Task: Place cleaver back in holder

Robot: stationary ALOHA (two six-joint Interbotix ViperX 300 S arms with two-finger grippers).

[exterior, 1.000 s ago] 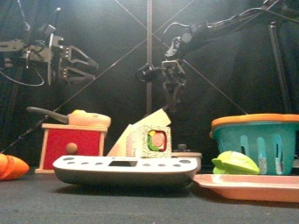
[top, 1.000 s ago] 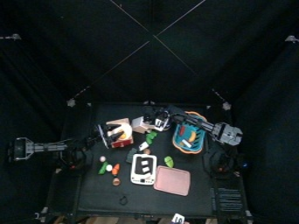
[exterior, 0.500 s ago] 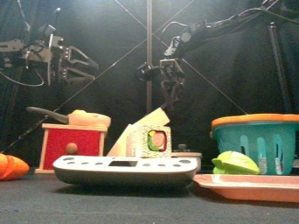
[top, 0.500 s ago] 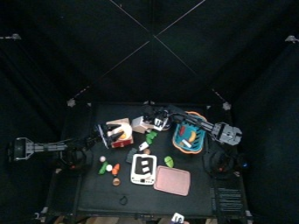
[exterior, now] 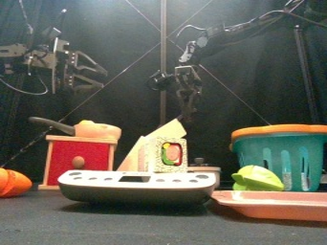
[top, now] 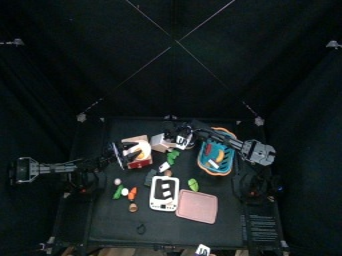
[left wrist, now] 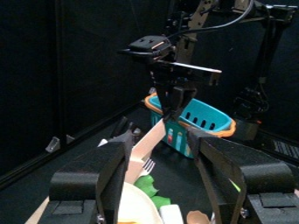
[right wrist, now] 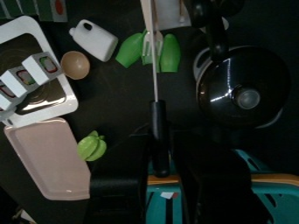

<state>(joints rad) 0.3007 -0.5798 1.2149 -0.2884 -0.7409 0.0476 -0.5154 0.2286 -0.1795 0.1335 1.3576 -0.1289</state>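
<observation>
The holder (exterior: 156,151), a light tan slanted wooden block, stands mid-table behind the white scale. It also shows in the top view (top: 170,141) and the left wrist view (left wrist: 145,150). My right gripper (exterior: 186,88) hangs above it, shut on the cleaver (right wrist: 149,52). The cleaver shows edge-on in the right wrist view, its dark handle between the jaws. It points down toward the holder, its blade reaching into it. The left wrist view shows the right gripper over the block. My left gripper (left wrist: 163,188) is open and empty, held up at the table's left (top: 88,176).
A blue basket (exterior: 278,153) stands at the right. A pink board (exterior: 269,203) with a green vegetable (exterior: 255,177) lies at the front right. The white scale (exterior: 138,184) sits front centre. A red box (exterior: 76,158) stands left of the holder, and a black pan (right wrist: 239,87) lies near the basket.
</observation>
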